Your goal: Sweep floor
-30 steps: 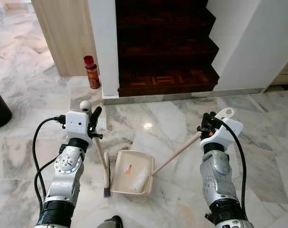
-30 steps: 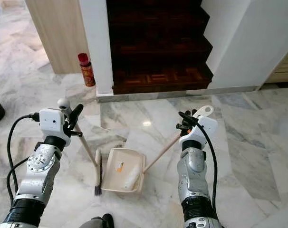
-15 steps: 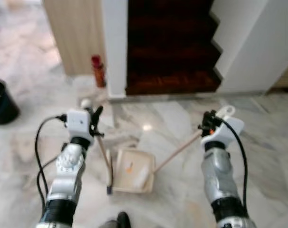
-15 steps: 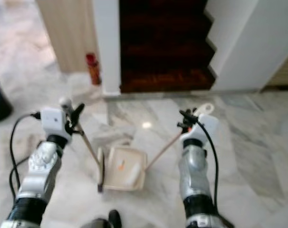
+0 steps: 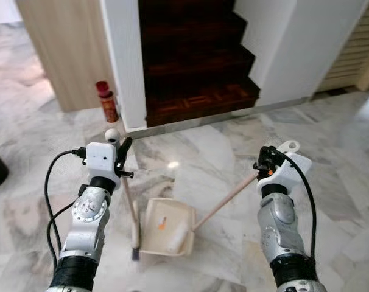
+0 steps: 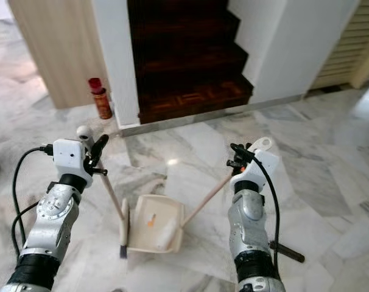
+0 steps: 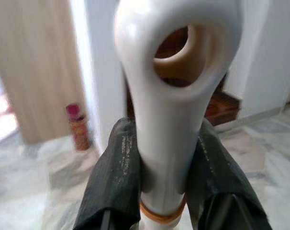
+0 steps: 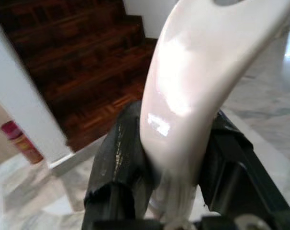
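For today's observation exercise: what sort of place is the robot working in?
Probably a home hallway at the foot of a staircase: dark wooden stairs, polished marble floor, white walls.

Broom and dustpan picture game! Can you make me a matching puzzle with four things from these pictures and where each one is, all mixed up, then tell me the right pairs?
Things:
1. broom
2. dustpan
3. red can
4. white scrap

Places:
A. lying inside the dustpan
B. standing on the floor by the white pillar, next to the stairs
C. handle held by the left gripper
D. sitting on the marble floor, its long handle held by the right gripper

Right pairs: 1-C, 2-D, 3-B, 4-A
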Controlling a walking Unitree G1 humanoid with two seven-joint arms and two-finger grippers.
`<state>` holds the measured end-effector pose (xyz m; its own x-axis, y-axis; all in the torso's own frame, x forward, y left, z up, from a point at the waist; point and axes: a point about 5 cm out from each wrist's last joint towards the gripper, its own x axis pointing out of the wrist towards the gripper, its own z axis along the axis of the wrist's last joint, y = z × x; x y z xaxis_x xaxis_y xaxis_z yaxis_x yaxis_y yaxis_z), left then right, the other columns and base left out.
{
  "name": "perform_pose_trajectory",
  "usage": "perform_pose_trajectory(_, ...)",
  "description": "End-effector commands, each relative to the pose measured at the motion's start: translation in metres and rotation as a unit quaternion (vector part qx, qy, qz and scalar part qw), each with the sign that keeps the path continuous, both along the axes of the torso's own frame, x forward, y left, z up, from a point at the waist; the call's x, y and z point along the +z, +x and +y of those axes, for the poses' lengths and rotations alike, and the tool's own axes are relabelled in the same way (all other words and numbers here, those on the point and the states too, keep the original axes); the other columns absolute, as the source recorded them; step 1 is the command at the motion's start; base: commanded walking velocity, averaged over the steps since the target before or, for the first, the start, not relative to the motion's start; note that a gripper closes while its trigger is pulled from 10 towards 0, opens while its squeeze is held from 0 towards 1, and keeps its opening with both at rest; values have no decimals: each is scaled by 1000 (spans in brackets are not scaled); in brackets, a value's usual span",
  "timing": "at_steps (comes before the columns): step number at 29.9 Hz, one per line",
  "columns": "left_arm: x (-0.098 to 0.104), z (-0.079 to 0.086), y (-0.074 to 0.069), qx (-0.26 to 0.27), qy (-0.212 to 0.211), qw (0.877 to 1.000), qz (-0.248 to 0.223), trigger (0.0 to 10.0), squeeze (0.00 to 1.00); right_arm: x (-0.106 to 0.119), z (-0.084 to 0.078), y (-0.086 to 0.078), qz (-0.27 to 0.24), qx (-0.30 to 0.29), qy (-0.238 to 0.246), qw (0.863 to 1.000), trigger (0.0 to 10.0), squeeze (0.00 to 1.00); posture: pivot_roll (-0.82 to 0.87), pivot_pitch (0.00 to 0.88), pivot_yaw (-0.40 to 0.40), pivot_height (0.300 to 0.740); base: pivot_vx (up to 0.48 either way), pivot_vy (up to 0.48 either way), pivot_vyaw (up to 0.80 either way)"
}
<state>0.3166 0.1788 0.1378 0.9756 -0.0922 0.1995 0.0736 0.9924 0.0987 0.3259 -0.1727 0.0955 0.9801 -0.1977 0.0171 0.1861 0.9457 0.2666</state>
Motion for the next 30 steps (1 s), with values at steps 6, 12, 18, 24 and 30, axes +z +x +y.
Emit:
perform_pose_trajectory(6, 12, 1, 2, 2, 8, 1000, -23, 10000, 0, 11, 5, 4, -24, 6, 13, 1000, 10000, 0, -40, 93, -53, 740, 0, 436, 0)
perform_pose_trajectory(12, 12, 2, 2, 1, 8, 1000, -23, 10000, 0, 11, 5, 4, -23, 5, 13, 1000, 10000, 0, -39, 95, -52, 740, 0, 436, 0)
perform_pose_trajectory(18, 12, 2, 2, 2, 8, 1000, -22, 10000, 0, 10, 6, 4, -22, 7, 15, 1000, 10000, 0, -39, 95, -52, 740, 0, 434, 0)
perform_pose_trajectory(24, 12, 2, 2, 2, 9, 1000, -23, 10000, 0, 10, 6, 4, -22, 7, 14, 1000, 10000, 0, -35, 90, -52, 740, 0, 430, 0)
perform_pose_trajectory(30, 12, 2, 2, 2, 8, 1000, -23, 10000, 0, 10, 7, 4, -21, 7, 13, 1000, 10000, 0, -35, 88, -52, 740, 0, 431, 0)
